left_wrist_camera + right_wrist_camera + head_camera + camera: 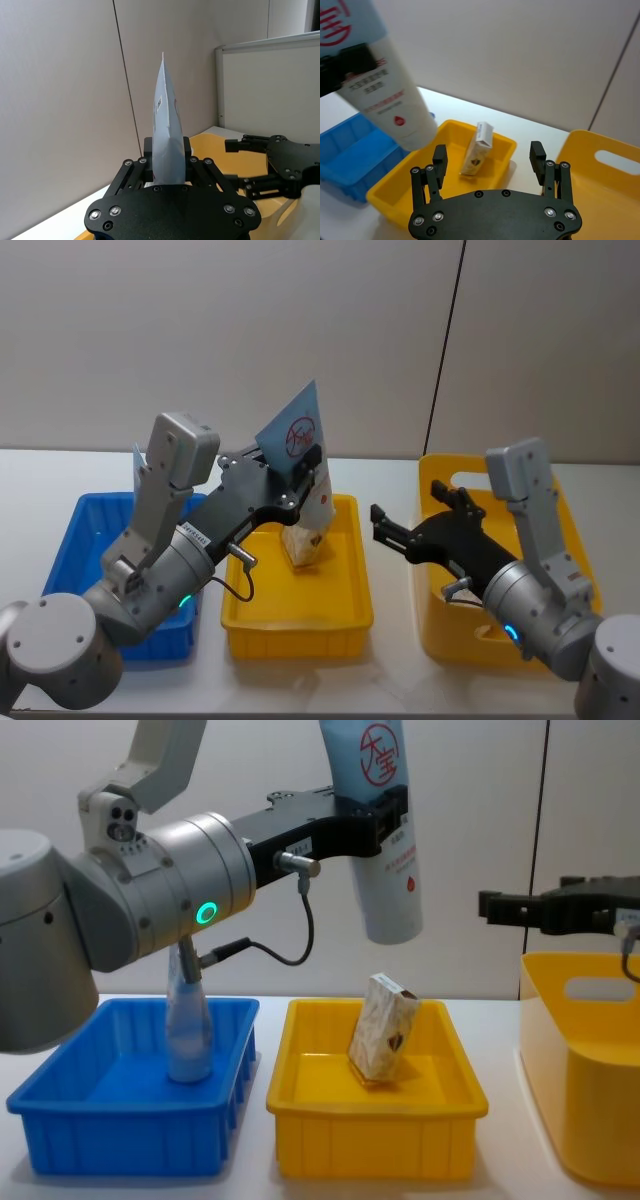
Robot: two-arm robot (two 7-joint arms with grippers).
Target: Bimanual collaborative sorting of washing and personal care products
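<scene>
Head view: at frame centre the left gripper (300,468) is clamped on the logo pouch (297,432), holding it up above the yellow tray (300,638), where the beige carton (303,544) leans. Centre right, the right gripper (382,523) has its jaws spread and points toward the pouch, apart from it. I read this as a hand-over on the way to the yellow bin (455,635) (a guess from the pose alone). To do it well, I would bring the right jaws around the pouch's free lower end, below the left fingers, and close firmly before the left lets go.

Left wrist view: the pouch stands edge-on between the fingers, so they press its flat faces, which the head view cannot tell me.

Right wrist view: the pouch sits upper left, off the line between the spread fingers (440,156), so I must align sideways first.

Chest view: this one gives height. The pouch's lower end hangs well above the carton, and at lower left a second pouch (187,1030) stands in the blue tray (120,1140).
</scene>
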